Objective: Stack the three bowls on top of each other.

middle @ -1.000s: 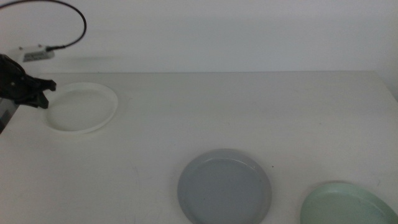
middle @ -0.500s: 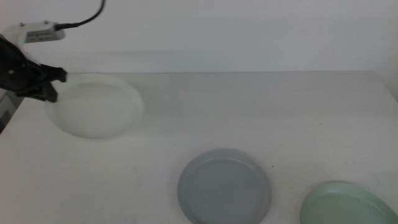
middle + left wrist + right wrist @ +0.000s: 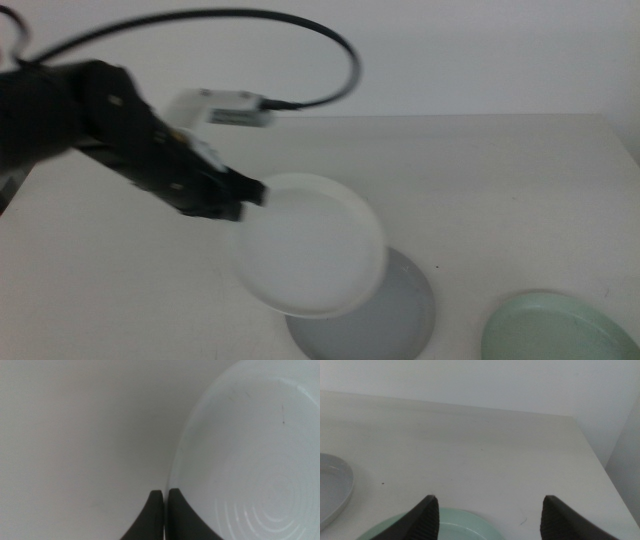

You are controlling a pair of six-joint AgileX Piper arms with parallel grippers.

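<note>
The left hand (image 3: pixel 248 197) is pressed together on the rim of the white bowl (image 3: pixel 312 245) and carries it above the worktop (image 3: pixel 520 190). In the left wrist view the two dark jaws of this hand (image 3: pixel 164 502) stand almost together, with only the thin edge of the white bowl (image 3: pixel 250 455) between them. This view also shows faint rings on the inside of the bowl, which the middle view does not show.

The middle view shows what the wrist view cannot: the left arm (image 3: pixel 90 120) comes in from the left side and reaches to the right and a little down, with its cable (image 3: pixel 250 25) curving over it. The white bowl is tilted and hangs over the left part of the grey-blue bowl (image 3: pixel 400 315), which lies on the near middle of the worktop and is partly covered by it. I cannot tell if the two bowls touch. The mint green bowl (image 3: pixel 550 328) lies at the near right, apart from the grey-blue one.

The right hand (image 3: pixel 487 510) is not seen in the middle view. Its own wrist view shows it about half open, holding nothing, above the mint green bowl (image 3: pixel 435 527), with the edge of the grey-blue bowl (image 3: pixel 332 490) beside it.
</note>
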